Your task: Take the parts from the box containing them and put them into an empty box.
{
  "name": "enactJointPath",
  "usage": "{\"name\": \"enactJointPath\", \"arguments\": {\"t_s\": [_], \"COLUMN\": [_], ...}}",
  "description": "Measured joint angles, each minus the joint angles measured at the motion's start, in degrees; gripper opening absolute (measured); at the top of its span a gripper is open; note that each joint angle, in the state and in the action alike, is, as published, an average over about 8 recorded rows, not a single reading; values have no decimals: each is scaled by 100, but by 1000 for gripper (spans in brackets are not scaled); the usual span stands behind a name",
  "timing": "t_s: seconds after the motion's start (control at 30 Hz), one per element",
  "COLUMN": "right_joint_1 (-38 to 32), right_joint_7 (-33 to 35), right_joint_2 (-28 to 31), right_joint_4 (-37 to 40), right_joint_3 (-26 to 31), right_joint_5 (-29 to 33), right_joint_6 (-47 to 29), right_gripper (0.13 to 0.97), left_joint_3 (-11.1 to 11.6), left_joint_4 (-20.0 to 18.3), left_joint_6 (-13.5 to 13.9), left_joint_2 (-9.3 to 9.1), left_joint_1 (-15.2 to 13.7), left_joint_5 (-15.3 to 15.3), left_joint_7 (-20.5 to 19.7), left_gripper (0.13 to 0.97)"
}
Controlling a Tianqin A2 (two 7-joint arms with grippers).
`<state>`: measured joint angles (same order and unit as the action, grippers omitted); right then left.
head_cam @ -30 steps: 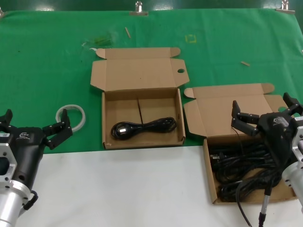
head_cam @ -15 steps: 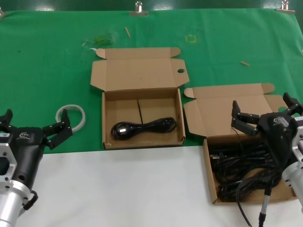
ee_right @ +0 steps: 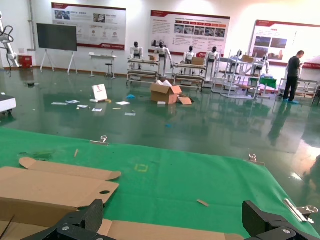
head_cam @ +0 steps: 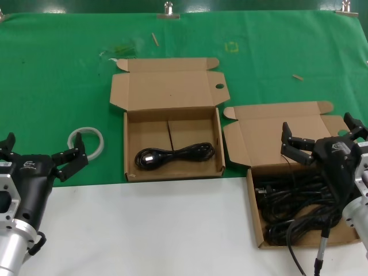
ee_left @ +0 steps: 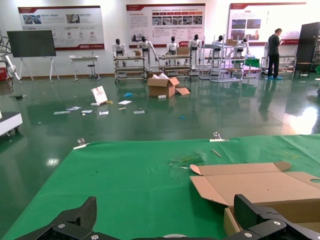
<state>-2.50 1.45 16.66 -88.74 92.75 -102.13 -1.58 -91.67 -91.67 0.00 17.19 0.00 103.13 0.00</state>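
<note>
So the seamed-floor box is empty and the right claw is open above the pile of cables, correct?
Not quite. The head view shows the seamed-floor box already holds one coiled black cable, so it is not empty. The rest holds: the right claw is open above the pile of cables in the other box.

I see a whitish plastic ring (head_cam: 86,142) lying on the green cloth (head_cam: 57,75), near the white table edge (head_cam: 144,230).

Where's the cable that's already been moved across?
In the head view, the single black coiled cable lies along the near wall of the centre box, left of the full box, with the whitish ring further left.
</note>
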Motion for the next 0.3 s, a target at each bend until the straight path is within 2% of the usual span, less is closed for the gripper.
{"name": "enactJointPath", "arguments": {"t_s": [0.3], "right_joint_1": [0], "right_joint_7": [0], "right_joint_2": [0], "right_joint_4": [0], "right_joint_3": [0], "right_joint_5": [0], "right_joint_6": [0], "right_gripper": [966], "left_joint_3": [0], "left_joint_4": [0], "left_joint_6": [0], "left_joint_2": [0], "left_joint_1": [0], "left_joint_5": [0], "left_joint_7": [4], "left_gripper": [966]}}
